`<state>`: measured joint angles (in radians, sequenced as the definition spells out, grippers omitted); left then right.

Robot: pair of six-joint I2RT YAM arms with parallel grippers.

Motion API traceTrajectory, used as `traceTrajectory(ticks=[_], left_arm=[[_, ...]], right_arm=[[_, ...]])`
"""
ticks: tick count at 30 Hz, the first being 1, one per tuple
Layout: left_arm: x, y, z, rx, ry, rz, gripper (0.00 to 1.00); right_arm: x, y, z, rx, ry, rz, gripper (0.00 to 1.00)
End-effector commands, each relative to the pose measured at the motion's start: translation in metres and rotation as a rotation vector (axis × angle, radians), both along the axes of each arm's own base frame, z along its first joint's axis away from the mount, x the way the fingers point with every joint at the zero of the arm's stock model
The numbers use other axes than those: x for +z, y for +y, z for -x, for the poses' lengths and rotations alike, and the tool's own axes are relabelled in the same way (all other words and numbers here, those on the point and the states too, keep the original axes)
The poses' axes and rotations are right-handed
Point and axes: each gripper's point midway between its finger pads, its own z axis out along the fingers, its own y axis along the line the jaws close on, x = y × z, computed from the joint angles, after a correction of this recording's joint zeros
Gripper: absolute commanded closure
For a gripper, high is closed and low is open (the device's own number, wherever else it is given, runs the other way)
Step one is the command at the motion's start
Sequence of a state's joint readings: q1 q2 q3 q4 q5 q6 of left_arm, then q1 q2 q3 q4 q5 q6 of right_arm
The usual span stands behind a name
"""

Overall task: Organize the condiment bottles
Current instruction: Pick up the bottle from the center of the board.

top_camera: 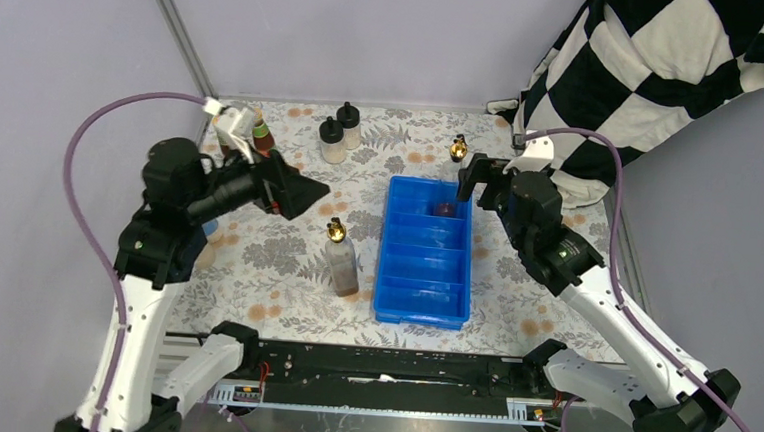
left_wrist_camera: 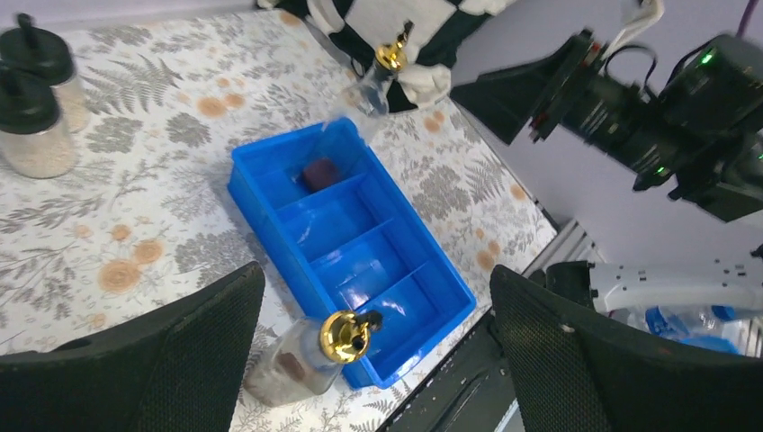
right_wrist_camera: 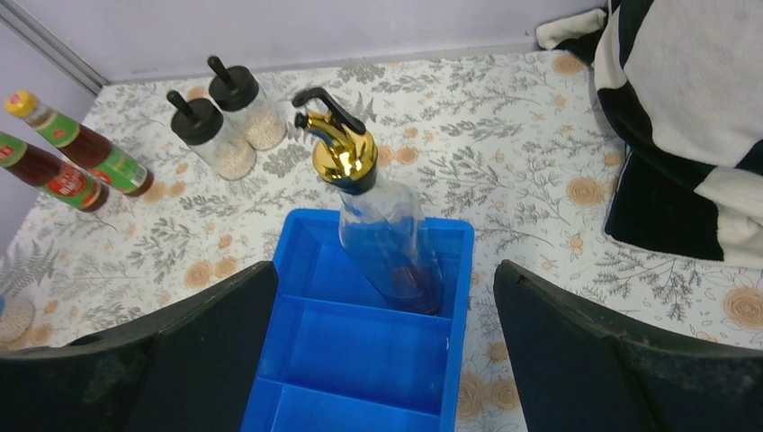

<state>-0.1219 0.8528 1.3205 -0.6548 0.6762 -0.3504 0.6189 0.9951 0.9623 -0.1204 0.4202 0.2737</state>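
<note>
A clear gold-spouted bottle (right_wrist_camera: pixel 382 220) stands in the far compartment of the blue tray (right_wrist_camera: pixel 360 360), against its right wall. My right gripper (right_wrist_camera: pixel 385 270) hangs open to the right of it, touching nothing. A second gold-spouted bottle (top_camera: pixel 341 262) stands on the table by the tray's (top_camera: pixel 421 299) left wall, below my open left gripper (left_wrist_camera: pixel 376 279). Two squat black-capped pale bottles (top_camera: pixel 334 140) (top_camera: pixel 349 125) stand at the back. Two orange-capped dark sauce bottles (right_wrist_camera: pixel 90 148) (right_wrist_camera: pixel 49 175) are at the back left, half hidden by my left wrist in the top view.
The tray's three nearer compartments (left_wrist_camera: pixel 360 261) hold nothing. A black-and-white checked cloth (top_camera: pixel 667 73) is draped at the back right corner. The floral table cover (top_camera: pixel 275 260) ends at a metal rail (top_camera: pixel 389 367) in front of the arm bases.
</note>
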Motion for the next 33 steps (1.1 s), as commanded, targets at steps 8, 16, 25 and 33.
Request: traceTrajectory(ticks=[8, 16, 25, 33], left_arm=[[-0.031, -0.069, -0.058, 0.212, -0.056, -0.235, 0.01], [-0.040, -0.023, -0.059, 0.565, -0.054, -0.224, 0.01], [-0.076, -0.045, -0.038, 0.715, -0.048, -0.327, 0.01], [-0.092, -0.033, -0.021, 0.795, -0.049, -0.299, 0.01]], right_arm=[[0.032, -0.008, 0.001, -0.019, -0.048, 0.000, 0.01], [0.021, -0.004, 0.000, 0.004, -0.027, 0.032, 0.00], [0.009, 0.002, -0.001, 0.028, 0.007, 0.044, 0.00], [0.005, 0.002, 0.004, 0.043, 0.016, 0.040, 0.00]])
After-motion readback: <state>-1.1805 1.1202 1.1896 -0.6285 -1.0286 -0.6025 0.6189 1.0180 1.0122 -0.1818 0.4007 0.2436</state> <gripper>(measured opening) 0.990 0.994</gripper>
